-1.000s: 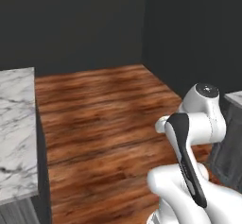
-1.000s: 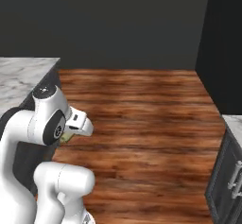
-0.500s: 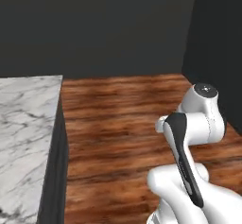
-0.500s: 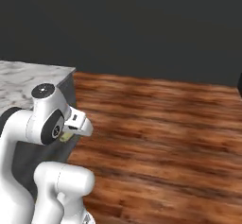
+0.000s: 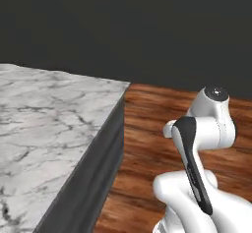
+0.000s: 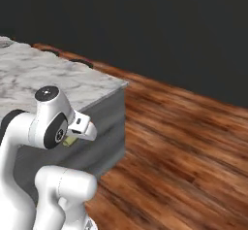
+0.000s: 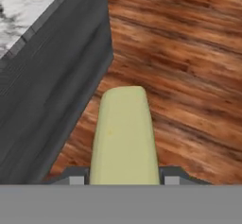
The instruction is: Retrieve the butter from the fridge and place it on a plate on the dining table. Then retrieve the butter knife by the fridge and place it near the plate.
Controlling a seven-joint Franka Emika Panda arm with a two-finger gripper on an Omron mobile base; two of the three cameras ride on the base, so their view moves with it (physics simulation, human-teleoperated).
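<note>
The butter [image 7: 124, 135] is a pale-yellow, smooth, rounded-end stick, clamped between the two fingertips of the gripper [image 7: 124, 178] and projecting straight out ahead of it. In the right base view a sliver of it [image 6: 70, 140] shows under the hand. Beyond it lies wood floor [image 7: 189, 67]; the marble dining table [image 5: 44, 129] stands alongside.

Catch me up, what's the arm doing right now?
The gripper is shut on the butter, a pale-yellow stick that pokes out ahead of the fingertips in the hand view. The arm is tucked in close to its own body, with the butter held above the wooden floor beside the corner of the marble dining table. It is not over the tabletop yet, and the butter has not been set down.
</note>
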